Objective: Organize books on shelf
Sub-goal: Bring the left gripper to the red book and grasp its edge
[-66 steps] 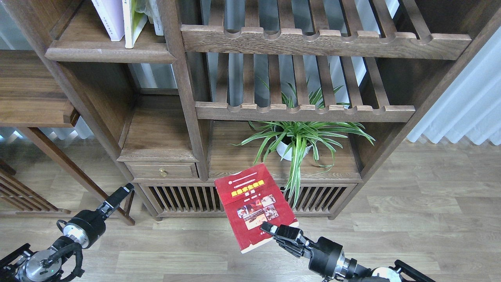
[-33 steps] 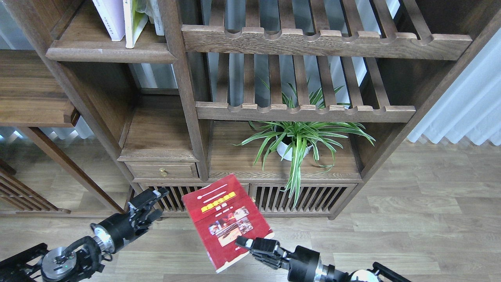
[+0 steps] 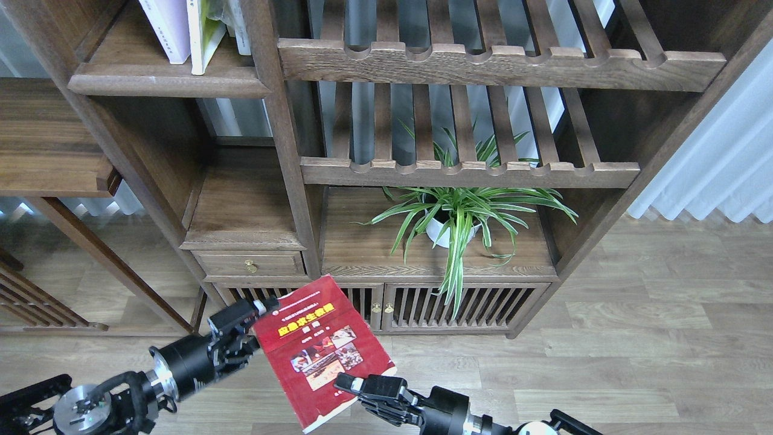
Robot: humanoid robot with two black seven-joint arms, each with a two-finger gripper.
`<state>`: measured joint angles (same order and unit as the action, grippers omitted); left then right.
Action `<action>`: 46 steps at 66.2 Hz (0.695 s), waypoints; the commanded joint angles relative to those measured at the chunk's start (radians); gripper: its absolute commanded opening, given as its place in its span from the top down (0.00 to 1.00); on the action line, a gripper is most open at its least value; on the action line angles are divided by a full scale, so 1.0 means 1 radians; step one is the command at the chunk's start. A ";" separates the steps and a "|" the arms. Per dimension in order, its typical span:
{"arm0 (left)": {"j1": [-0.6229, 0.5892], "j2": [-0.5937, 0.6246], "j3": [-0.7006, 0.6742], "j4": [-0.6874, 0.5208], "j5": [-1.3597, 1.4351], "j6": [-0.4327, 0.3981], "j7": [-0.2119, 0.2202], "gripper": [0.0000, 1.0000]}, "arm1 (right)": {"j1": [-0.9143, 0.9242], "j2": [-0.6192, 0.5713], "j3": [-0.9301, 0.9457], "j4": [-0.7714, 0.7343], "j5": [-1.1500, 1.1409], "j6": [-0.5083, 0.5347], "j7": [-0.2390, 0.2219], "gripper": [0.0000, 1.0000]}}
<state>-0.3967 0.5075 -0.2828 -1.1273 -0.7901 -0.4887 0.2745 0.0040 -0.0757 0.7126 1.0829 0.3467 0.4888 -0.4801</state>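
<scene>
A dark red book [image 3: 317,350] with a yellow title and photos is held tilted in the air, low in front of the bookcase. My right gripper [image 3: 357,385] is shut on its lower right corner. My left gripper [image 3: 249,331] is at the book's upper left edge with its fingers [image 3: 237,314] spread apart; I cannot tell whether they touch it. The dark-brown plank shelf [image 3: 163,81] is at the top left. On it stand a white-lavender book [image 3: 160,27] and a lime-yellow and white book [image 3: 202,33], both cut off by the top edge.
Two slatted racks [image 3: 501,63] [image 3: 471,172] fill the bookcase's right side. A spider plant in a white pot [image 3: 450,232] stands under them. A small drawer [image 3: 250,264] and slatted doors [image 3: 465,305] sit low. A wooden side table [image 3: 48,151] is at the left, a curtain [image 3: 712,157] at the right.
My right gripper has carried the red book left and down. My left arm has swung right and reached the book's upper left edge.
</scene>
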 commanded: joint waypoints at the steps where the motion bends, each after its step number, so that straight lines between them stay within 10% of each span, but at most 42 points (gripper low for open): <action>1: -0.001 -0.001 0.019 0.000 0.000 0.000 -0.001 0.04 | -0.002 0.007 -0.001 0.000 0.000 0.000 -0.002 0.96; 16: 0.002 -0.018 0.024 0.001 0.000 0.000 -0.009 0.22 | -0.006 0.008 -0.045 0.003 -0.005 0.000 -0.002 0.96; 40: 0.004 -0.063 0.019 0.017 -0.003 0.000 -0.009 0.90 | -0.022 0.008 -0.056 0.008 -0.014 0.000 -0.002 0.96; 46: 0.002 -0.067 0.022 0.017 -0.003 0.000 -0.009 0.91 | -0.021 0.008 -0.047 0.006 -0.014 0.000 0.000 0.95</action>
<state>-0.3918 0.4485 -0.2632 -1.1123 -0.7925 -0.4887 0.2646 -0.0166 -0.0676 0.6581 1.0907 0.3335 0.4887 -0.4812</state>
